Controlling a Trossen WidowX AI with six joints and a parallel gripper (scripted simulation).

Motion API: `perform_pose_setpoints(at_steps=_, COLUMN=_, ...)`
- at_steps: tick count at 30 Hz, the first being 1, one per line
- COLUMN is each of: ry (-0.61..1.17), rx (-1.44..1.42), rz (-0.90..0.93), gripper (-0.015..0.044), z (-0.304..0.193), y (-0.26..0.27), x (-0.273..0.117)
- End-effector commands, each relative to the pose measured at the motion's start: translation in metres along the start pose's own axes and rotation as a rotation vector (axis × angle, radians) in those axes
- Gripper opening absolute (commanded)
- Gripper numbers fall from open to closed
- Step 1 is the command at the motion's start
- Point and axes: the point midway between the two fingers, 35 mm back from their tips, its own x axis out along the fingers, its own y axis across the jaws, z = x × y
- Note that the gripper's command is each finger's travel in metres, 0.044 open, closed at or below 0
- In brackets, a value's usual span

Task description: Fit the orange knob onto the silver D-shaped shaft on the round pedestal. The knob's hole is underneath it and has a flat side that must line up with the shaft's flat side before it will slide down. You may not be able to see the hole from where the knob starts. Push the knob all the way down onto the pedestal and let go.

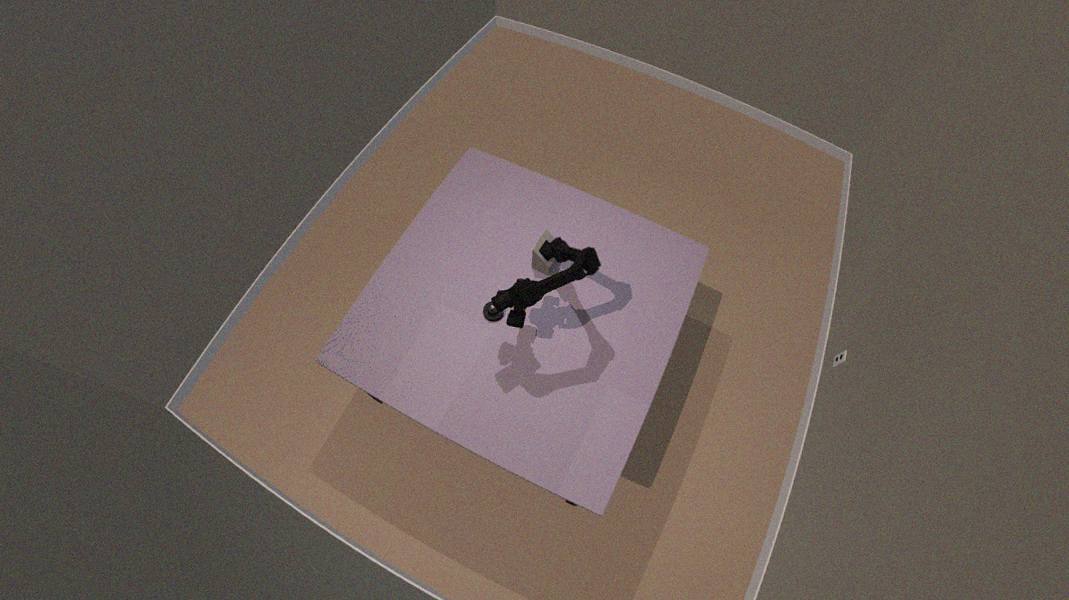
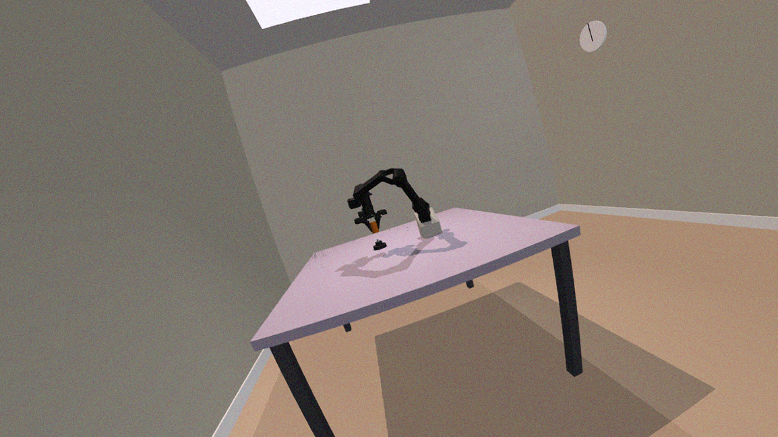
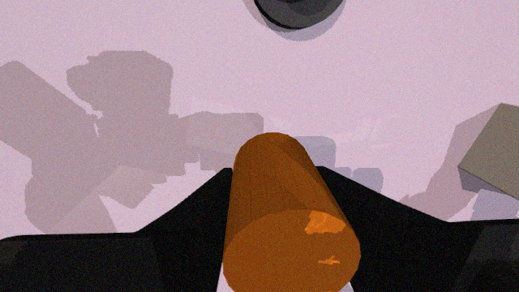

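Note:
The orange knob point(image 2: 373, 225) point(image 3: 280, 182) is held between the fingers of my gripper point(image 2: 374, 228) point(image 3: 273, 175), which is shut on it. It hangs above the table in the exterior view, a little above the pedestal. The dark round pedestal point(image 1: 493, 314) point(image 2: 379, 246) point(image 3: 300, 16) stands on the table. Its small shaft point(image 2: 378, 240) shows as a light tip in the exterior view. In the wrist view only the pedestal's near part shows, at the top edge, and the shaft is out of frame. The hole under the knob and the shaft's flat side cannot be made out.
The pink table point(image 1: 438, 233) point(image 2: 324, 293) bears the arm. The arm's pale base block point(image 1: 540, 259) point(image 2: 429, 229) point(image 3: 492, 150) stands behind the gripper. Arm shadows lie across the table.

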Motion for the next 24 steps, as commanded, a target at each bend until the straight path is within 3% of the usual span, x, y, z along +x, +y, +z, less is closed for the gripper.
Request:
perform_pose_setpoints(at_steps=1, ry=-0.006, rx=-0.002, rz=-0.002, gripper=0.0, z=0.015, y=-0.002, x=0.003)
perform_pose_setpoints(at_steps=24, ry=-0.006, rx=-0.01, rz=0.004, gripper=0.0, z=0.086, y=-0.019, x=0.026)
